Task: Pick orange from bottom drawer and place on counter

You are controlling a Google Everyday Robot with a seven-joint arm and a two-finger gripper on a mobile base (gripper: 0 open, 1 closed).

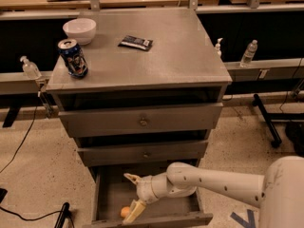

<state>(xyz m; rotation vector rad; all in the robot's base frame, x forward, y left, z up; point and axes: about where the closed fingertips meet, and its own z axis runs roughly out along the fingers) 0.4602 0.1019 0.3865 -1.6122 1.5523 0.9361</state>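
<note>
The bottom drawer (187, 219) is pulled open at the base of the grey cabinet. The orange (124, 212) lies inside it near the front left. My gripper (133, 194) reaches down into the drawer from the right, open, with one yellowish finger (135, 211) right beside the orange and the other finger (131, 178) higher up behind it. The white arm (223, 185) stretches in from the lower right. The counter (161, 61) is the grey top of the cabinet, above.
On the counter stand a white bowl (80, 30) and a soda can (72, 57) at the left, and a dark packet (136, 42) lies near the middle. Two upper drawers with brass knobs (142, 122) are shut. Bottles stand on ledges both sides.
</note>
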